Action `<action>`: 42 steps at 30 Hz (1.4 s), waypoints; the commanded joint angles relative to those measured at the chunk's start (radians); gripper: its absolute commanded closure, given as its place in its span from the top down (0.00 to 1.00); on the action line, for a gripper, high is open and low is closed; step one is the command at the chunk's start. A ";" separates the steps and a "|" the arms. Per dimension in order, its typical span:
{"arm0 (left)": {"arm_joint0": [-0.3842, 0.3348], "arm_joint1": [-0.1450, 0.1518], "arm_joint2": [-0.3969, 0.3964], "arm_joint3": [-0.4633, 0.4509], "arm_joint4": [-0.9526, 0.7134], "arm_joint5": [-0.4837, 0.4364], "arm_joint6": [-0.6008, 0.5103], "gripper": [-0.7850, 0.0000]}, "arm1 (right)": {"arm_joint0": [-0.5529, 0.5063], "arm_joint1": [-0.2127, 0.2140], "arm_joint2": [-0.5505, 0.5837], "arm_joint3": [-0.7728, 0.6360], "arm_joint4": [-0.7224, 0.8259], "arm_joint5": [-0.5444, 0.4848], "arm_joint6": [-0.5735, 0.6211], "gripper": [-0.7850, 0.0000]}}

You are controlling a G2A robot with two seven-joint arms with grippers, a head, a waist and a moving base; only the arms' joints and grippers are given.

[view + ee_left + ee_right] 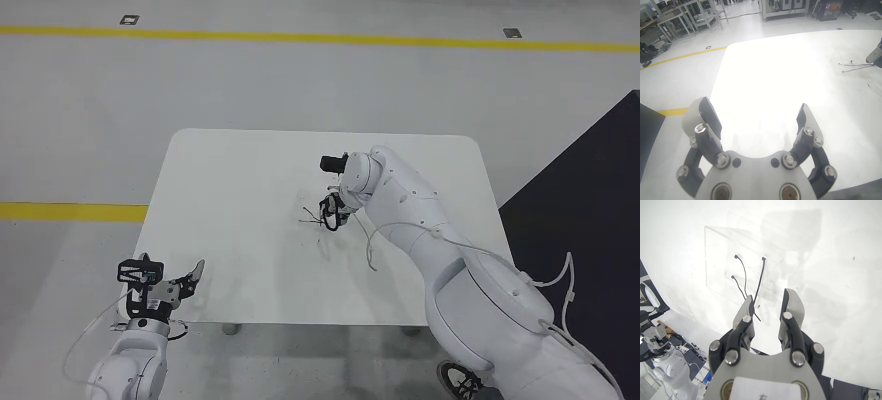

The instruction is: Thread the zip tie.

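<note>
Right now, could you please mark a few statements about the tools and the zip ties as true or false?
1. Three black zip ties lie on the white table. True.
2. The left tool holds a zip tie. False: it is open and empty, at the table's near edge, far from the ties.
3. The right tool is shut on a tie. False: it is open over the ties' tail ends and grips none.
4. The ties' heads lie on a clear sheet. True.
</note>
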 commanded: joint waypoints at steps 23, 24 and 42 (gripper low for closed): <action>0.000 0.000 0.000 0.000 0.000 0.000 0.000 1.00 | 0.000 0.010 0.041 0.002 0.044 -0.160 -0.074 0.00; 0.000 0.000 0.000 0.000 0.000 0.000 0.000 1.00 | 0.001 0.013 0.046 0.007 0.048 -0.162 -0.072 0.00; 0.000 0.000 0.000 0.000 0.000 0.000 0.000 1.00 | -0.001 0.028 0.057 -0.054 0.016 -0.195 -0.065 0.89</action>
